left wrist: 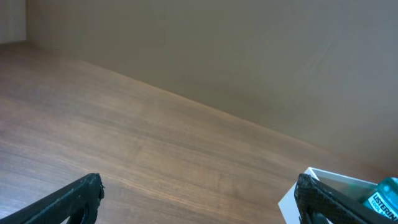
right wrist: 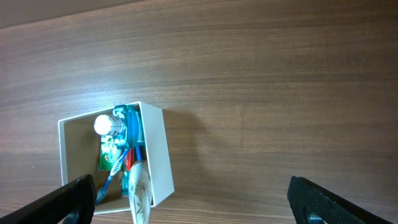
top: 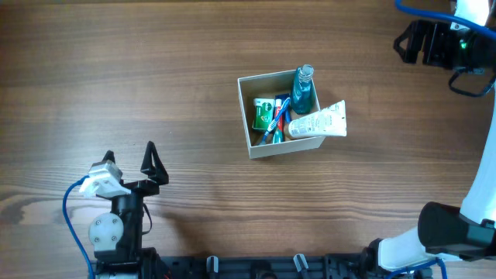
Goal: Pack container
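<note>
The container (top: 245,116), a small white-walled box with a tan inside, stands right of the table's middle. It holds a teal bottle (top: 302,89) upright, a green packet (top: 263,112) and a blue toothbrush (top: 276,124). A white tube (top: 319,122) leans out over its right wall. My left gripper (top: 129,153) is open and empty at the near left, well apart from the box. At the far right my right gripper (top: 403,43) hovers open and empty. The right wrist view shows the container (right wrist: 158,149), bottle (right wrist: 115,124) and tube (right wrist: 140,193) left of the open gripper (right wrist: 189,193). Left wrist view: open gripper (left wrist: 199,186), container corner (left wrist: 289,202).
The right arm's base (top: 449,232) fills the near right corner. A black rail (top: 256,267) runs along the front edge. A blue cable (top: 74,225) loops beside the left arm. Bare wood lies all round the box.
</note>
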Action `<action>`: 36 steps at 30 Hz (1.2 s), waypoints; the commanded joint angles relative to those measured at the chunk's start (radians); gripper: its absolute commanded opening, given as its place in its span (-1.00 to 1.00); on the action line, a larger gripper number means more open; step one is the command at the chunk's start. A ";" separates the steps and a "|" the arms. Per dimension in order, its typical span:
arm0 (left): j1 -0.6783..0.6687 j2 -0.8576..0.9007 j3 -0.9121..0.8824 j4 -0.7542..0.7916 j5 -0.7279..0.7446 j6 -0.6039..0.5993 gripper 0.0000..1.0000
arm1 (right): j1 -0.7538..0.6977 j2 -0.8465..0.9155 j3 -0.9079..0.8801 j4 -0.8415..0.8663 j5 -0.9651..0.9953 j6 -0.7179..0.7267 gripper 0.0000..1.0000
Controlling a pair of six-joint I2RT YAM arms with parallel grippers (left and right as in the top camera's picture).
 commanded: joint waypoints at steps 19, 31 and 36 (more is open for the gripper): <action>0.005 -0.011 -0.092 0.061 0.006 -0.004 1.00 | 0.002 0.002 0.002 0.003 0.009 -0.009 1.00; 0.005 -0.011 -0.092 0.061 0.006 -0.004 1.00 | 0.002 0.002 0.002 0.003 0.009 -0.010 0.99; 0.005 -0.011 -0.092 0.061 0.006 -0.004 0.99 | 0.002 0.002 0.002 0.003 0.009 -0.009 0.99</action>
